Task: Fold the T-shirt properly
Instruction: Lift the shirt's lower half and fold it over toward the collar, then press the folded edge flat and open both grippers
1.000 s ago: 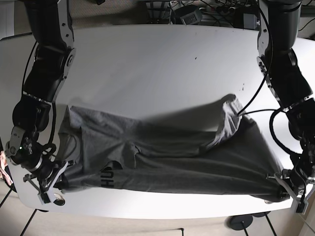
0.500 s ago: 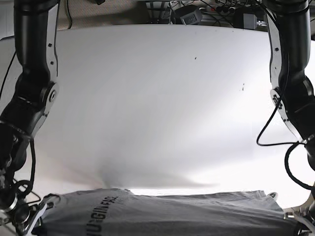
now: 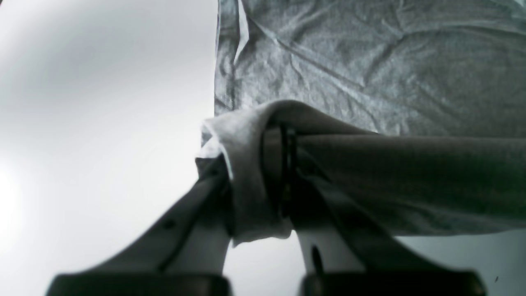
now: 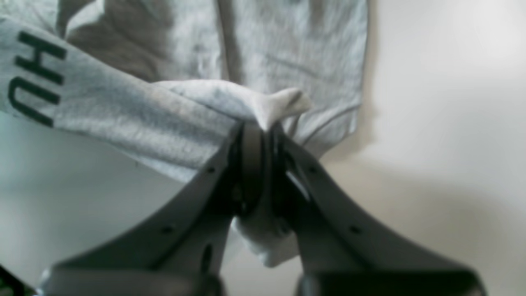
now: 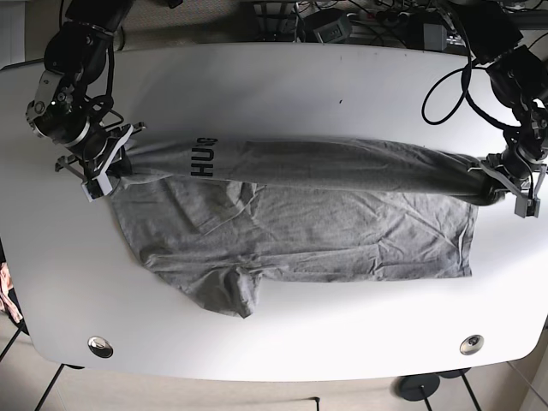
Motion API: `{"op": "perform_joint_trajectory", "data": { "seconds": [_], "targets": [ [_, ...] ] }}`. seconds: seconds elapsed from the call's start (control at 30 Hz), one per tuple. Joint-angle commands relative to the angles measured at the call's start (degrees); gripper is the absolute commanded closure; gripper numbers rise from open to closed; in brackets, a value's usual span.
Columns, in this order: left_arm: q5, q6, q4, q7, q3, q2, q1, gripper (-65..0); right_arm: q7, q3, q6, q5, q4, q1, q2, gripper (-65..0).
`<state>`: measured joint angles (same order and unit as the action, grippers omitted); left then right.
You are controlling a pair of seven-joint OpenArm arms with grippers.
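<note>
Two claws, left claw [image 5: 503,181] and right claw [image 5: 110,168], clamp the T-shirt [image 5: 300,231] stretched taut between them.

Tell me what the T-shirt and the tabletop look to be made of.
T-shirt: soft heathered grey knit, probably cotton jersey, matte; it creases finely and bunches where the left end effector and right end effector pinch it. Black letters look printed on. Tabletop: hard, smooth white surface, possibly laminate, with a slight sheen and soft shadows; the exact material can't be told.
</note>
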<state>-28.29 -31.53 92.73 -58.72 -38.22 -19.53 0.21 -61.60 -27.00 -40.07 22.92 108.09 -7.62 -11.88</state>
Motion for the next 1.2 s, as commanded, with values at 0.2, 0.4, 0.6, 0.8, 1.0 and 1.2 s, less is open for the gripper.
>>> {"op": "perform_joint_trajectory", "data": {
  "seconds": [0.2,0.4,0.6,0.8,1.0,1.2],
  "targets": [
    [-0.5,0.1,6.0,1.4,-3.1,-1.7,8.5,0.0,1.4,-0.4,0.12,0.6,2.3,-11.7,-1.2,-1.9],
    [-0.3,0.1,6.9,1.0,-2.6,-1.8,13.6,-10.1,1.4,-0.4,0.07,0.7,2.5,-16.9,-0.6,-4.4],
    [-0.3,0.2,7.2,1.0,-2.6,-1.8,15.4,-44.4,1.3,-6.5,0.07,11.7,2.6,-19.4,-0.6,-35.4],
    [-0.7,0.0,17.2,1.0,-3.0,-1.8,15.4,-44.4,1.2,-7.5,0.07,23.4,2.6,-19.4,-3.4,-53.1],
    [-0.3,0.1,14.4,1.4,3.4,-1.4,15.0,-44.4,1.2,-5.1,0.07,24.4,2.2,-17.7,-2.9,-52.6],
    [-0.4,0.1,4.1,6.2,5.7,-1.6,15.3,-37.9,1.4,0.1,0.07,22.4,0.9,-18.1,-2.9,-23.8]
  ]
}}
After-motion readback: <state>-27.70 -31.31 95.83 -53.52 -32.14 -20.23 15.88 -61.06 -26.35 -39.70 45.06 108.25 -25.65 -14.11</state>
